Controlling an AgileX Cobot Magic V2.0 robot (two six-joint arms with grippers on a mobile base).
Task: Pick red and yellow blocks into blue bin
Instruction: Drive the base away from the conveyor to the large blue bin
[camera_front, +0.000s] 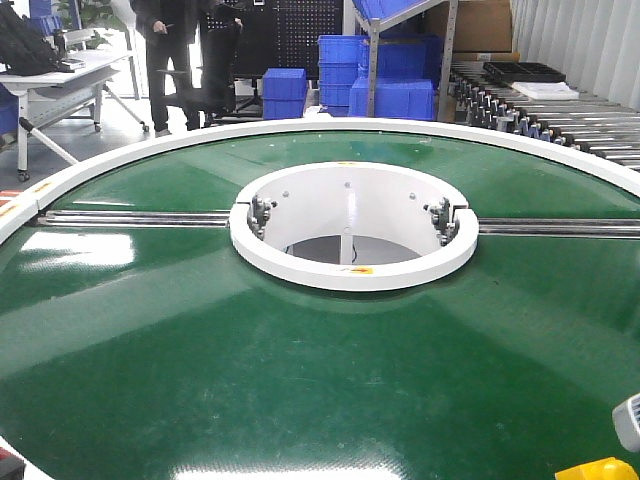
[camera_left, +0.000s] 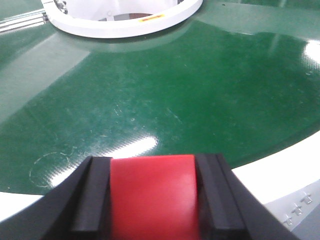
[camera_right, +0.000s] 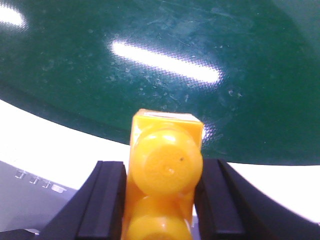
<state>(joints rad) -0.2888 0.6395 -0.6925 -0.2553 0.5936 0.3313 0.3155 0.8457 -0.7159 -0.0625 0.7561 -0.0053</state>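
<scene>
In the left wrist view the red block (camera_left: 152, 200), a plain cube, sits between the two black fingers of my left gripper (camera_left: 153, 161), which is shut on it above the near edge of the green table. In the right wrist view my right gripper (camera_right: 161, 166) is shut on the yellow block (camera_right: 167, 150), whose two round studs face the camera, above the white rim. The yellow block (camera_front: 598, 469) also peeks in at the bottom right of the front view. No blue bin is in view on the table.
The round green table (camera_front: 300, 370) has a white outer rim (camera_right: 55, 145) and a raised white ring (camera_front: 352, 268) around its central opening. Metal rails (camera_front: 130, 217) run across it. Stacked ribbed blue crates (camera_front: 345, 65) and a standing person (camera_front: 170, 50) are behind.
</scene>
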